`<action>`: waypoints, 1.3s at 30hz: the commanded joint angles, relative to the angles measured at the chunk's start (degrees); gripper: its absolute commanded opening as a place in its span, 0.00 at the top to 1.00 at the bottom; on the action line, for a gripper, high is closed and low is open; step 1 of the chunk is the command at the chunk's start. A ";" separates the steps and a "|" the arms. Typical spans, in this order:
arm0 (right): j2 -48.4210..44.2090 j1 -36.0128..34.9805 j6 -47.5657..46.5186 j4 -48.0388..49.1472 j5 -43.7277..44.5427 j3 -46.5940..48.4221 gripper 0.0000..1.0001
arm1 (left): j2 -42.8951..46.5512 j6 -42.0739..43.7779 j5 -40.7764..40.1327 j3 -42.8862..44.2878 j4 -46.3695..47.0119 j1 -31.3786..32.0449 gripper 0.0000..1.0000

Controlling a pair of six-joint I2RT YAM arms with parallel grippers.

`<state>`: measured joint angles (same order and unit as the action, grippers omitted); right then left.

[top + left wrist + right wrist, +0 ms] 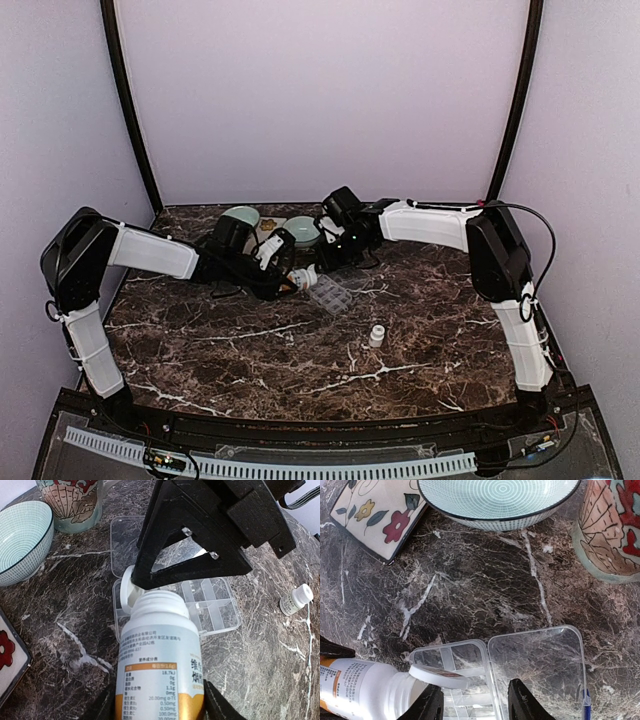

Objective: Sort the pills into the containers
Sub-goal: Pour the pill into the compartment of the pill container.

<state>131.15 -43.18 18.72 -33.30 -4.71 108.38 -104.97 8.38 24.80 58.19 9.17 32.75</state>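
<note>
My left gripper [157,702] is shut on a white pill bottle [160,650] with an orange and white label, tilted with its mouth over the near-left corner of the clear organiser box [212,602]. The bottle's flip cap [126,590] hangs open. The box lies on the marble with its clear lid [127,542] folded flat open. My right gripper [475,702] is half open and hovers just above the box [455,655] by the hinge, next to the lid [540,665]. No pills show. In the top view the bottle [303,277] and box [330,295] sit mid-table.
A small white capped bottle [376,336] stands right of the box. A pale green bowl [500,500], a patterned mug [610,530] and a floral dish [375,515] lie behind. A second bowl [241,217] is at the back.
</note>
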 commanded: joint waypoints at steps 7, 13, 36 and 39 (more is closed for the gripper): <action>0.41 -0.15 0.44 1.77 -0.56 -0.72 0.55 | 3.54 2.04 -1.04 2.73 -2.32 0.47 1.00; 0.56 -0.16 0.41 1.82 -0.65 -0.45 0.55 | 3.63 3.24 -2.54 3.57 -3.74 0.65 1.00; 0.07 -0.33 0.17 2.17 -1.00 -0.88 0.55 | 4.40 6.72 -7.10 5.82 -6.75 1.78 1.00; 0.02 -0.41 0.18 2.26 -1.00 -1.11 0.55 | 4.28 7.13 -7.43 6.34 -7.50 1.98 1.00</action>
<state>131.15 -43.18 18.70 -32.51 -5.34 108.18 -103.79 14.02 17.98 62.43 2.96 34.24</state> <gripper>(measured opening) 0.453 0.513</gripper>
